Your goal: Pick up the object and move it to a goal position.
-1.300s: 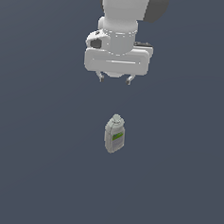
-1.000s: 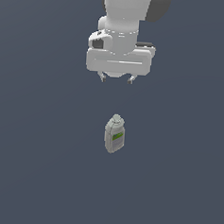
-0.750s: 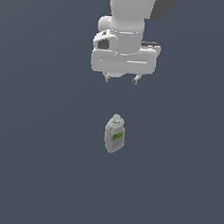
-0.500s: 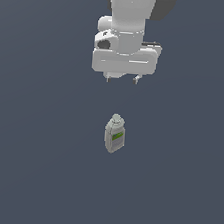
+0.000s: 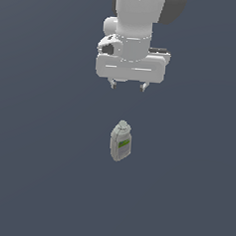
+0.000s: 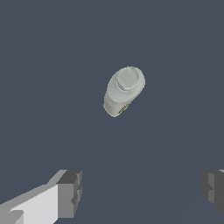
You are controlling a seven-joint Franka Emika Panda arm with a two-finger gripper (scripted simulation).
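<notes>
The object is a small pale grey-white bottle (image 5: 120, 141) with a round cap and a green-and-white label. It stands upright on the dark grey floor, in the middle of the exterior view. It also shows from above in the wrist view (image 6: 123, 90), cap towards the camera. My gripper (image 5: 128, 85) hangs above and beyond the bottle, well apart from it. Its jaws are spread wide and hold nothing. Two grey fingertips (image 6: 70, 193) show in the wrist view, far apart.
The dark grey floor (image 5: 41, 174) stretches flat all around the bottle. No other object, container or edge shows in either view.
The gripper has drifted slightly towards the exterior view's right in the picture. The bottle has not moved. The jaws stay open.
</notes>
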